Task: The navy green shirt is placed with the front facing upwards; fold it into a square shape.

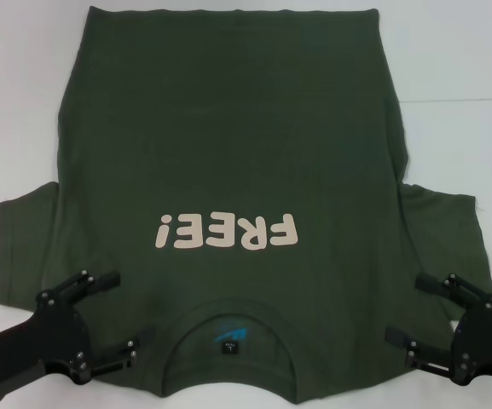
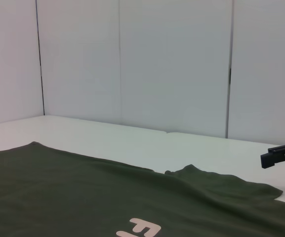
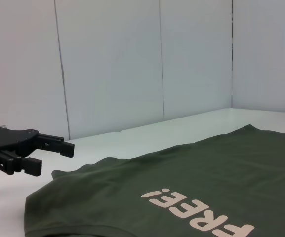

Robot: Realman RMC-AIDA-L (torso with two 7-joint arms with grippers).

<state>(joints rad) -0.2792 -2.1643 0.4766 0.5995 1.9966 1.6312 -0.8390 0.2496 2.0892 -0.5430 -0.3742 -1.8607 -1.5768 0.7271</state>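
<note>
Green shirt [image 1: 228, 170] spread flat, print up, across the white desk [image 1: 467, 68], collar at 6 o'clock, hem at 12. Left pincer [image 1: 119, 319] spread wide over the shoulder at 7 o'clock, right pincer [image 1: 408, 308] likewise wide at 5 o'clock, each holding nothing. Likely risks: pinching only the top layer, so the back drags behind; uneven lift from the two sides, skewing the fold; sleeves bunching under the body.
</note>
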